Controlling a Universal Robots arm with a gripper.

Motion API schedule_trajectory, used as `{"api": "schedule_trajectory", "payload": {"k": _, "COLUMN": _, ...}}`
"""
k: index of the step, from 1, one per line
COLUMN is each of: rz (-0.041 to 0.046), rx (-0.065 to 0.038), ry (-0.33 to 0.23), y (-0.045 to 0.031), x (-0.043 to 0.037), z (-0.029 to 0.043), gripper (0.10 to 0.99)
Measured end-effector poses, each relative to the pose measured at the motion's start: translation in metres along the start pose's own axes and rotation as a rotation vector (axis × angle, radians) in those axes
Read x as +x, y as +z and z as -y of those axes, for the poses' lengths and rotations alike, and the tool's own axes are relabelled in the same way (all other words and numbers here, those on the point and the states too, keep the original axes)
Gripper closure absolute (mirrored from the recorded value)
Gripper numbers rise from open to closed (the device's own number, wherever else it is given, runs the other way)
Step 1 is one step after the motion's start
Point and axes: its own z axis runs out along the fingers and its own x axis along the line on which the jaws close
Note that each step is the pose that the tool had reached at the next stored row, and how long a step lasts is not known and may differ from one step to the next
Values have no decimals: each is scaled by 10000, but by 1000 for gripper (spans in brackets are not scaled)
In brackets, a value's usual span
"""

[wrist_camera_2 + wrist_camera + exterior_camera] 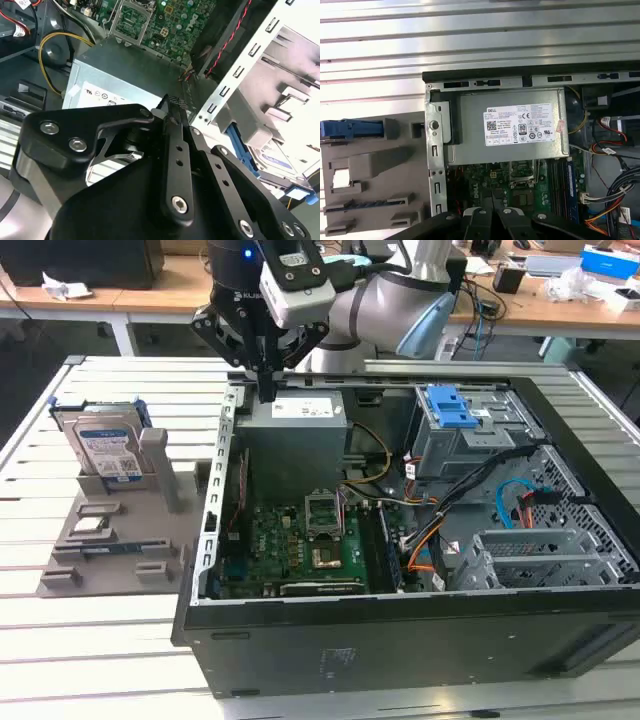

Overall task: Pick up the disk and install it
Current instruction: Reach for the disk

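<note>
Slatted table (120, 640) held the open PC case (400, 650), power supply (300, 435) at its 11 o'clock corner, grey rack (110, 540) off at 9 o'clock in the exterior view with the disk (103, 445) upright in it; gripper (267, 390) hung over the power supply, clenched tight

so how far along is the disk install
Nothing looks done yet: the disk stands upright in the grey holder, outside the computer case. In hand: nothing. The gripper is shut and empty above the power supply, at the case's edge. Left: both the pickup and the install.
</note>
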Motion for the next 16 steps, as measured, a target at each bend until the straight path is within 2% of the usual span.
{"api": "schedule_trajectory", "payload": {"k": 1, "rz": 1, "rx": 0, "ry": 1, "y": 0, "x": 14, "z": 1, "gripper": 980}}
{"api": "schedule_trajectory", "payload": {"k": 7, "rz": 0, "rx": 0, "ry": 1, "y": -6, "x": 223, "z": 17, "gripper": 980}}
{"api": "schedule_trajectory", "payload": {"k": 13, "rz": 0, "rx": 0, "ry": 0, "y": -9, "x": 328, "z": 24, "gripper": 980}}
{"api": "schedule_trajectory", "payload": {"k": 15, "rz": 1, "rx": -1, "ry": 1, "y": -11, "x": 423, "z": 31, "gripper": 980}}
{"api": "schedule_trajectory", "payload": {"k": 16, "rz": 0, "rx": 0, "ry": 0, "y": -12, "x": 445, "z": 33, "gripper": 980}}
